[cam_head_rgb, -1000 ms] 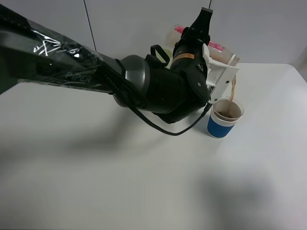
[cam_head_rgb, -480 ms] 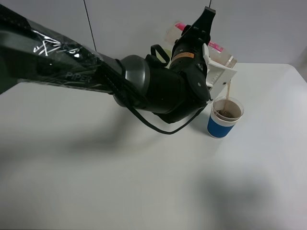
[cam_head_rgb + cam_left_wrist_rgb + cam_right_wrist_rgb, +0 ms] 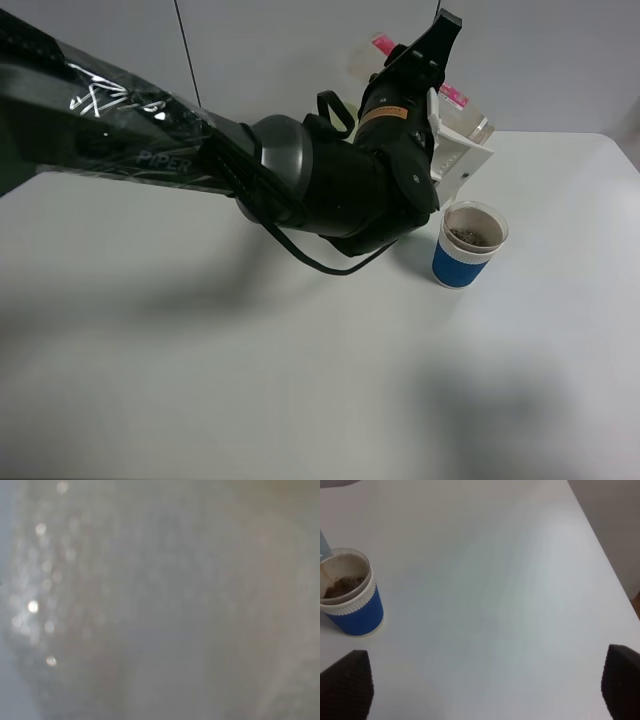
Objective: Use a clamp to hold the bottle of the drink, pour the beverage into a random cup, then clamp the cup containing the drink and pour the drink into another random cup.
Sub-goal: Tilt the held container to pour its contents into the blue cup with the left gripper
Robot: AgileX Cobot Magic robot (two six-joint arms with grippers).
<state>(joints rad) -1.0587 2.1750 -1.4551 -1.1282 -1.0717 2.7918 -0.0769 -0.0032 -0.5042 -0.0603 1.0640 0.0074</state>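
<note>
The clamp, my left gripper (image 3: 441,98) on the glossy black arm, is shut on the clear bottle (image 3: 468,116), which lies tipped on its side with its neck just above the blue-sleeved cup (image 3: 468,247). No stream runs from the neck. Brown beverage (image 3: 474,236) lies in the cup. The left wrist view is a grey blur pressed against the bottle (image 3: 160,600). In the right wrist view the cup (image 3: 351,594) with the beverage (image 3: 342,586) stands far from my open, empty right gripper (image 3: 482,687), whose black fingertips (image 3: 346,684) show at the frame's corners.
The white table (image 3: 300,380) carries the blue cup and a pale green cup, partly hidden behind the left arm. The thick black left arm (image 3: 200,150) crosses from the left edge to the cup. The table's right edge (image 3: 600,545) shows in the right wrist view. No third cup is in view.
The brown stream from the bottle into the cup thinned and has stopped. The left gripper has tipped the bottle's neck slightly upward. The cup has stayed in place.
</note>
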